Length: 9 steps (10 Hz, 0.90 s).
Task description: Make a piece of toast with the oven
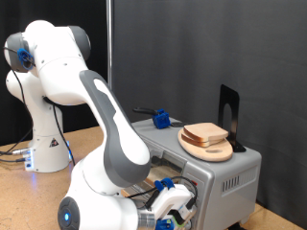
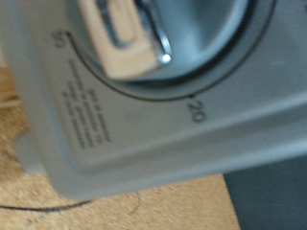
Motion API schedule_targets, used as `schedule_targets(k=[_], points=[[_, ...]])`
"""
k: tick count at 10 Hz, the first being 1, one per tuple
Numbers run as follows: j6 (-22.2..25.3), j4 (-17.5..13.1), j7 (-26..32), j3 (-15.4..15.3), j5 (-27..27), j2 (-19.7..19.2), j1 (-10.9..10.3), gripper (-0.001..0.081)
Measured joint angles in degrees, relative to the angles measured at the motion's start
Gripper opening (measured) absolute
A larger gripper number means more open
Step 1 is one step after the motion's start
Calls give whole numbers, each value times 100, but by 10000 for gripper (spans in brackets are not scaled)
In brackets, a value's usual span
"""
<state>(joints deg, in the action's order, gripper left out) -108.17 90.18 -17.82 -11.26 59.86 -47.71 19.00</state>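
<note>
Your white-and-grey arm reaches down in front of the boxy silver-grey countertop oven point(image 1: 225, 172), which stands at the exterior view's right. The gripper point(image 1: 171, 213), with blue parts on it, sits low against the oven's front face, by the panel. You can't tell from either picture whether its fingers are open or closed.

The wrist view is filled by a round timer knob point(image 2: 144, 38), behind the gripper's pale finger and ringed by a printed scale reading 20 and 30 on grey metal.

On the oven's top lies a round light-wooden plate point(image 1: 213, 150) bearing two stacked squarish pale tan slices of bread point(image 1: 205, 133) with darker brown crusts.
</note>
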Motion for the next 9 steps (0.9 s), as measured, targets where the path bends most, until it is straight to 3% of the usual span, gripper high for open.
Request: schedule_targets(k=[3, 7, 9], points=[[-89, 139, -9, 10, 29, 93, -9, 105], [-213, 566, 1503, -155, 972, 126, 221, 105], [-213, 729, 1967, -201, 1319, 143, 305, 104]])
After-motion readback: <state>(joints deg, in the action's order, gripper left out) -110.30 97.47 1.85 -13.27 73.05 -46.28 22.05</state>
